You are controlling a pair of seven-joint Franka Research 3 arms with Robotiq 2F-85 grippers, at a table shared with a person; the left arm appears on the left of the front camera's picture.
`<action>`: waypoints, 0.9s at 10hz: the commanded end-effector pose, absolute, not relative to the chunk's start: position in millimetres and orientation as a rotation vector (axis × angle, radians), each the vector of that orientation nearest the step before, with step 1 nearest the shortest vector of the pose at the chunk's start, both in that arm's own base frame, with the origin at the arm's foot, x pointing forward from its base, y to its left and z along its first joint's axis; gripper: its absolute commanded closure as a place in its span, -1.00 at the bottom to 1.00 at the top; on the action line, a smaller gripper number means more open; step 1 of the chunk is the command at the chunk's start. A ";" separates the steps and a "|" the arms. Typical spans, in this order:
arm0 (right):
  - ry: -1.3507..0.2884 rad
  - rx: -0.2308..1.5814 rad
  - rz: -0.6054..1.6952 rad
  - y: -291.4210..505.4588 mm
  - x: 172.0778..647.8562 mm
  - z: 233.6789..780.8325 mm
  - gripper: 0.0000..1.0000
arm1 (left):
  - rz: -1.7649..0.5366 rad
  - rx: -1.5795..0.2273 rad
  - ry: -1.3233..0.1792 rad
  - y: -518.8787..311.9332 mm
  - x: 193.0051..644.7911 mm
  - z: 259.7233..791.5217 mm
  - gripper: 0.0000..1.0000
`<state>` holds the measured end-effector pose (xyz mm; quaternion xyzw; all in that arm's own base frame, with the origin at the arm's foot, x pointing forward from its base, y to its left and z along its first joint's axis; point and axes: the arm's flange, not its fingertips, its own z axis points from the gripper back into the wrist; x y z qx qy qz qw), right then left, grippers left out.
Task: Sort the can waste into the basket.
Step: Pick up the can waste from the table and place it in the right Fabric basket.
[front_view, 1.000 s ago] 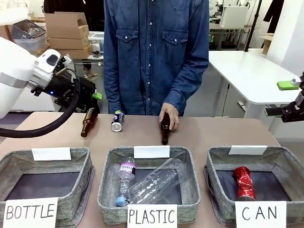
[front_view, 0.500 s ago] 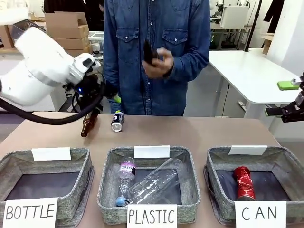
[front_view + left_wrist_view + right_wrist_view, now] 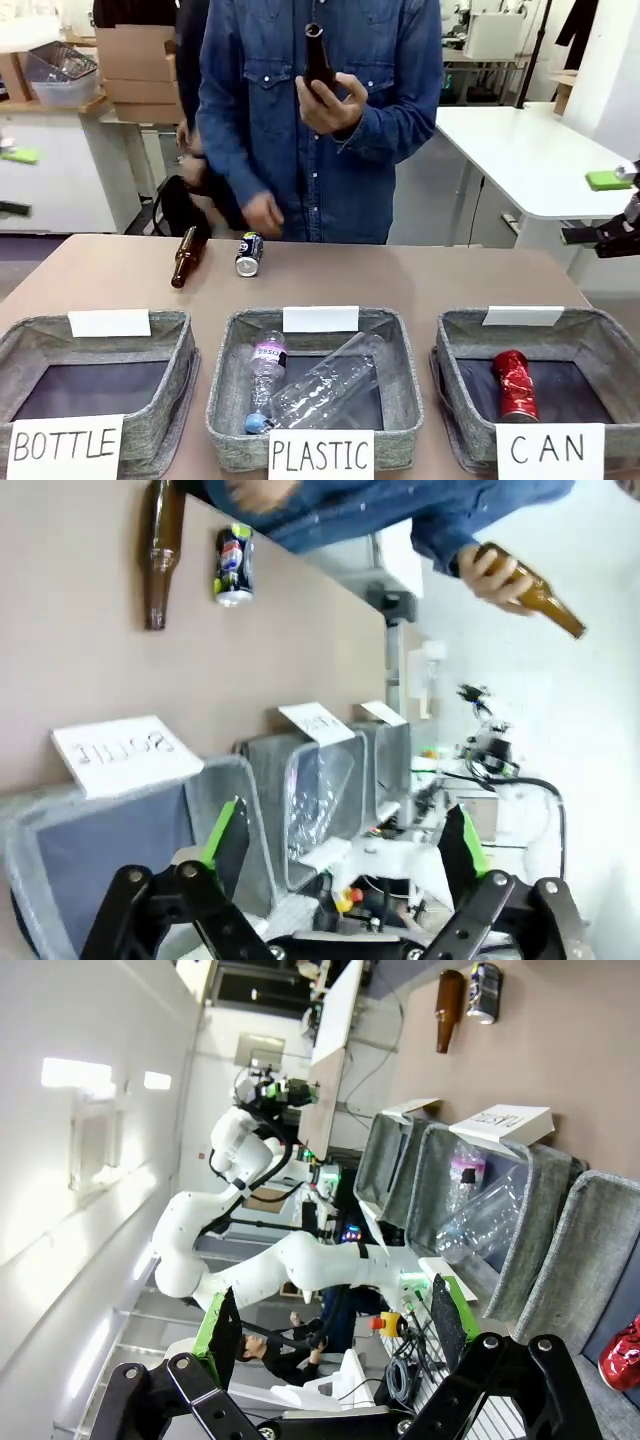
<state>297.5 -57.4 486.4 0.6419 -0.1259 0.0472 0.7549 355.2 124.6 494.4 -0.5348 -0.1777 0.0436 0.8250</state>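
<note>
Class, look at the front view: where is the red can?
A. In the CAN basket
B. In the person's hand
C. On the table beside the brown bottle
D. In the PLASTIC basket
A: the red can lies on the dark floor of the basket with the CAN sign.

Brown table (image 3: 450, 275), BOTTLE basket (image 3: 185, 345), PLASTIC basket (image 3: 405, 400), CAN basket (image 3: 450, 330) (one near row), brown bottle (image 3: 186, 256), black-and-silver can (image 3: 248, 254) beyond.
</note>
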 end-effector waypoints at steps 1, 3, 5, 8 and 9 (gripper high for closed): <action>-0.279 1.397 0.127 -59.3 296.9 487.8 -1.00 | -0.005 -1.132 -0.292 85.2 403.4 471.4 -1.00; -0.279 1.397 0.127 -59.3 296.9 487.8 -1.00 | -0.105 -1.028 -0.174 34.0 432.0 467.3 -1.00; -0.279 1.397 0.127 -59.3 296.9 487.8 -1.00 | -0.105 -0.986 -0.147 26.3 443.0 471.3 -1.00; -0.279 1.397 0.127 -59.3 296.9 487.8 -1.00 | 0.007 -1.068 -0.208 88.4 424.1 477.5 -1.00; -0.279 1.397 0.127 -59.3 296.9 487.8 -1.00 | 0.040 -1.093 -0.244 104.4 414.3 479.3 -1.00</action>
